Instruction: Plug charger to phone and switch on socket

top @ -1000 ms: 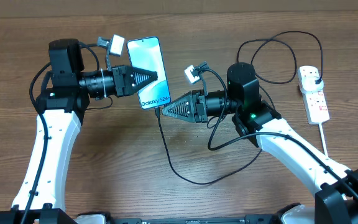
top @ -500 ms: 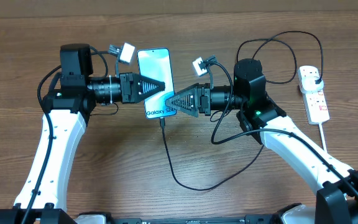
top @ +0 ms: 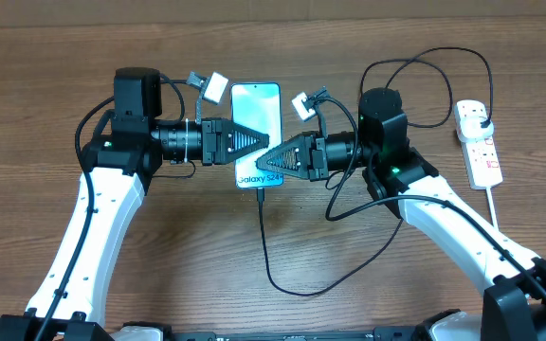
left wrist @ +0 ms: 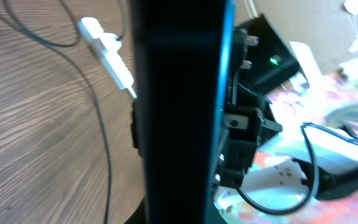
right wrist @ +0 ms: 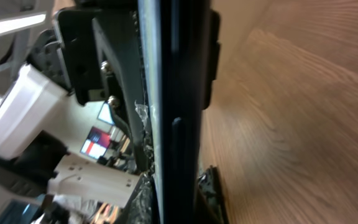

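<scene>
**A:** What is changing between these views?

**B:** The slim rectangular smartphone with the blue-white screen (top: 256, 112) is travelling right. A second ago it was sitting left of centre in the overhead frame, and now it is hanging at top centre. Both arms are moving with it.

**A:** Who is holding it?

**B:** The left jaws are pinching its left edge. The right jaws were down by its bottom end a second ago and are now lying over its lower right edge. They look pressed onto it too, since each wrist view is filling up with the phone's dark edge (left wrist: 179, 93) running straight down the middle.

**A:** And the thin black charger cable (top: 265, 237)?

**B:** Its small connector tip (top: 259, 192) is sitting at the phone's bottom edge and following it across, so I am judging the plugging step done. The rest is looping over the brown wooden counter (top: 188, 270) towards the right.

**A:** So what is remaining?

**B:** The white oblong power strip (top: 482, 156) is lying untouched at the right edge of the frame, well apart from both jaws, with a white plug (top: 479, 118) in it. Whether its switch is on is too small to tell, and one arm is probably going to need to let go and reach it.
</scene>
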Robot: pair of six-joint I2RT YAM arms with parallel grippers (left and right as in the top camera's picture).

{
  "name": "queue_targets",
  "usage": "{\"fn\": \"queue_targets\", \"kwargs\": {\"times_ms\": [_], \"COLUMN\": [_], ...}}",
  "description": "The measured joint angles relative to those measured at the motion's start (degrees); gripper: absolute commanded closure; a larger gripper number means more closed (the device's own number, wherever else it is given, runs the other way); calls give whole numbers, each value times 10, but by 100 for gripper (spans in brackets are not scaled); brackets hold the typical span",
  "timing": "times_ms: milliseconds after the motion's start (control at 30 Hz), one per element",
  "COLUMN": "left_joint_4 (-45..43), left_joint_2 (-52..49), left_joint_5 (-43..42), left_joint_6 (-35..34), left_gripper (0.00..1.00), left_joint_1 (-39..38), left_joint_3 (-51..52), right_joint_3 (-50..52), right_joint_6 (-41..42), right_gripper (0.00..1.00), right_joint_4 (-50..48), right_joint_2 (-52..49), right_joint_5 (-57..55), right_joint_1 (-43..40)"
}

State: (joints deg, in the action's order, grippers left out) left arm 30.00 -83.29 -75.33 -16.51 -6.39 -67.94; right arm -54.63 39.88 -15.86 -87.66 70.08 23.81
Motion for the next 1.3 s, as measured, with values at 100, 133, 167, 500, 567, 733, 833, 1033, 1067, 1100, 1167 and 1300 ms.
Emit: {"fn": "queue_targets", "kwargs": {"times_ms": [100, 133, 167, 500, 567, 733, 833, 1033, 1067, 1100, 1167, 1300], "left_joint_4": [0, 1, 1, 2, 2, 12, 17, 17, 17, 17, 17, 17], "left_joint_2": [0, 0, 0, 0, 0, 0, 0, 0, 0, 0, 0, 0], "left_joint_5": [11, 24, 38, 195, 226, 326, 391, 483, 491, 499, 509, 521], "left_joint_6": [3, 2, -1, -17, -17, -17, -17, -17, -17, -17, -17, -17], "left_gripper": [64, 54, 45, 0, 0, 1, 0, 0, 0, 0, 0, 0], "left_joint_1": [0, -2, -3, 0, 5, 12, 12, 12, 12, 12, 12, 12], "left_joint_3": [0, 0, 0, 0, 0, 0, 0, 0, 0, 0, 0, 0], "right_joint_3": [0, 0, 0, -1, -1, -1, -1, -1, -1, -1, -1, -1], "right_joint_6": [-2, -3, -2, -55, -78, -133, -156, -176, -177, -178, -179, -181], "right_gripper": [96, 96, 96, 96, 96, 96, 96, 96, 96, 96, 96, 96], "right_joint_4": [0, 3, 7, 175, 232, 356, 391, 389, 383, 377, 366, 355], "right_joint_2": [0, 0, 0, 0, 0, -4, -21, -80, -90, -98, -119, -164], "right_joint_5": [0, -6, -7, -72, -111, -219, -269, -319, -323, -326, -330, -335], "right_joint_1": [1, 2, 2, 3, 3, 3, 3, 3, 3, 3, 3, 3]}}
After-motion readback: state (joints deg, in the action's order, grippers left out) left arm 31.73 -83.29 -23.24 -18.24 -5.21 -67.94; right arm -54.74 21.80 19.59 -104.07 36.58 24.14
